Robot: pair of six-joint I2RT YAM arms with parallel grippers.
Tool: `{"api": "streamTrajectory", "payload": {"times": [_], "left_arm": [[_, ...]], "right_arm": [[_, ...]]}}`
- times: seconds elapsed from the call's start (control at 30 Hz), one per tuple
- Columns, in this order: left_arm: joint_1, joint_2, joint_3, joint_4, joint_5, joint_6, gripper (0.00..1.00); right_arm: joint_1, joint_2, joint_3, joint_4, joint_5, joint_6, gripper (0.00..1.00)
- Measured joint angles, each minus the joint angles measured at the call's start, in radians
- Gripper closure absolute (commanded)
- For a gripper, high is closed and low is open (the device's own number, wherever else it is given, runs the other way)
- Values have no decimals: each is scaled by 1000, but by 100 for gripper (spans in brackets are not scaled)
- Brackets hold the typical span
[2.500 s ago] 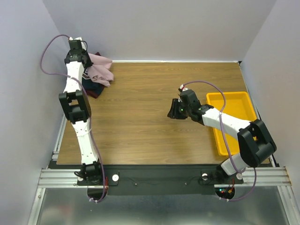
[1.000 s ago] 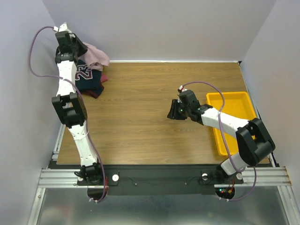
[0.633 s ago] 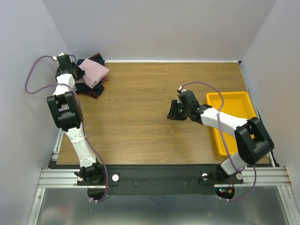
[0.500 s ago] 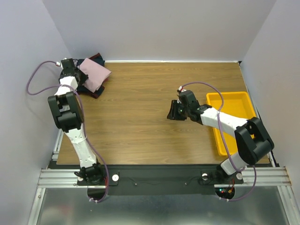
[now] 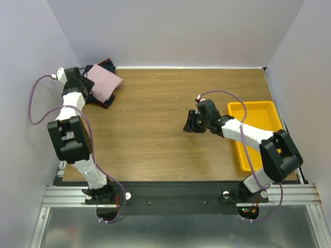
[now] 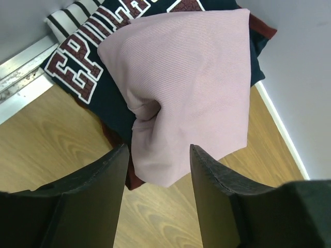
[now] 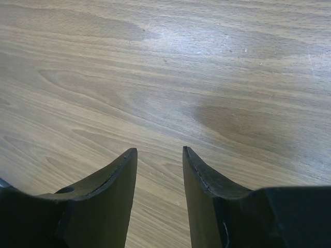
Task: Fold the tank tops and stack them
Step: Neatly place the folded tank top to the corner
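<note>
you have a wood-grain tabletop [image 5: 155, 119] boxed in on three sides by plain, pale grey-lilac walls: a back wall [image 5: 176, 31] beyond its far edge, a left wall [image 5: 26, 51] and a right wall [image 5: 310, 62] close along its sides. a thin white strip [image 5: 196, 67] runs where the tabletop meets the back wall. along the tabletop's near edge you see a slotted aluminium rail [image 5: 181, 195], and nearer than that a dull metal sheet [image 5: 170, 227]. the light is soft and even, leaving only a faint sheen on the wood.
</note>
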Motion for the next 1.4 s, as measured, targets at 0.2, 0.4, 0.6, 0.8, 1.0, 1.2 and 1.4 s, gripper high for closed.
{"api": "streamTrajectory", "payload": {"times": [0.2, 0.4, 0.6, 0.8, 1.0, 1.2, 1.4], "left_arm": [[-48, -46, -33, -3, -63, -18, 39], [-211, -106, -79, -19, -94, -11, 39], [-489, -216, -160, -21, -90, 34, 39], [-801, -329, -322, 19, -89, 85, 39], [-954, -383, -468, 72, -89, 91, 39], [-1051, -386, -508, 123, -87, 92, 39], [-1054, -396, -508, 156, -85, 96, 39]], "right_arm": [[0, -14, 0, 0, 0, 0, 49], [0, -54, 0, -1, 33, 7, 39], [0, -127, 0, -1, 93, 8, 34], [0, -224, -35, -3, 180, 10, 32], [-2, -285, -85, -3, 248, 11, 31], [-5, -306, -122, -9, 297, 26, 31], [-5, -344, -131, -11, 327, 34, 31]]}}
